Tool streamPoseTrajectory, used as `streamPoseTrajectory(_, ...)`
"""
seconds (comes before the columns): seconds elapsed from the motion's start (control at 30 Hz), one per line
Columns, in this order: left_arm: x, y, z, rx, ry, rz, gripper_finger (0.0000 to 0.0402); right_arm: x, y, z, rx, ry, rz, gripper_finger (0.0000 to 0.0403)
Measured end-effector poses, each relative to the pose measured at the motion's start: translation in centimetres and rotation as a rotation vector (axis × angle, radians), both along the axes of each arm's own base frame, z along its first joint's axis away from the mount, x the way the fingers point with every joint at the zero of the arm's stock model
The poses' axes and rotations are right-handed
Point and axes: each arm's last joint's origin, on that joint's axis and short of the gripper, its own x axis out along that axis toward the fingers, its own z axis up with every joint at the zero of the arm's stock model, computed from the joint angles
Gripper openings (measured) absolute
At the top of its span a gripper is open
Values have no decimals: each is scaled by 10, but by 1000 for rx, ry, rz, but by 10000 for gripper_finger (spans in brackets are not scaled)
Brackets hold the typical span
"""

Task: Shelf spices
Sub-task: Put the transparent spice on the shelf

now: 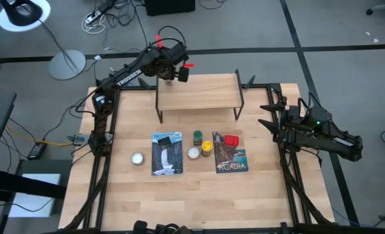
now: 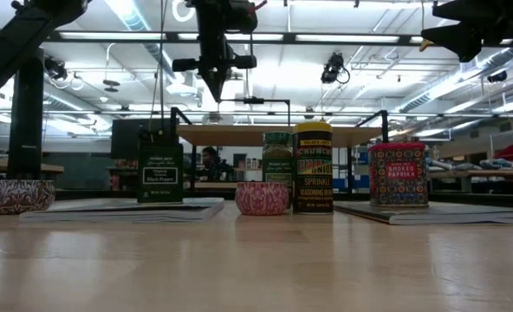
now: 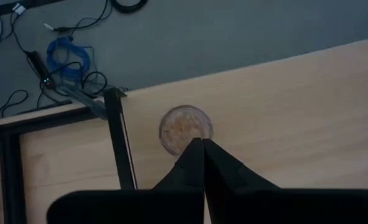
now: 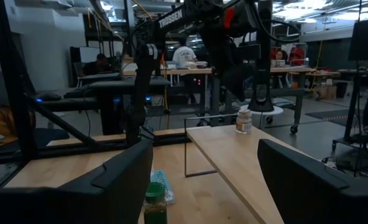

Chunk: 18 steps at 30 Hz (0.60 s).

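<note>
Near row, middle of bench: from my overhead camera I see a white-topped round tin, a picture book carrying the dark square tin, then the green jar, a second white-topped round tin, the yellow-capped jar, and the red boxy tin on a second book.
In the way: these stand close together at 6 o'clock of the shelf; the second round tin sits just in front of the green and yellow-capped jars in my low camera.
Bench: light wood inside a black frame.
Right tool: parked at 3 o'clock of the bench, fingers spread wide, holding nothing; past its fingers I see the shelf board and the green jar's lid.
Shelf: light wooden top board on thin black legs, at 12 o'clock of the bench, behind the row.
Tiny brown jar: upright on the shelf's far left corner, white-labelled with a pale lid; from above its lid looks round and tan.
Left tool: hangs over that corner, fingers pressed together to a point, gripping nothing; the tip is just above the jar, and I cannot tell whether it touches the lid.
Beyond: grey floor with cables, a lamp base.
</note>
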Motion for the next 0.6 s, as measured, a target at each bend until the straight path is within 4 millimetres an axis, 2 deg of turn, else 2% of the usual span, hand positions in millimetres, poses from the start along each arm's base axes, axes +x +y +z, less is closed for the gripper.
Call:
streamPoseTrajectory(0.27,-2,7,-8,-37,21,-27,0,0,0,0,0,0,0,293)
streamPoseTrajectory(0.6,4,13,-8,-27,-27,-94,0,0,0,0,0,0,0,293)
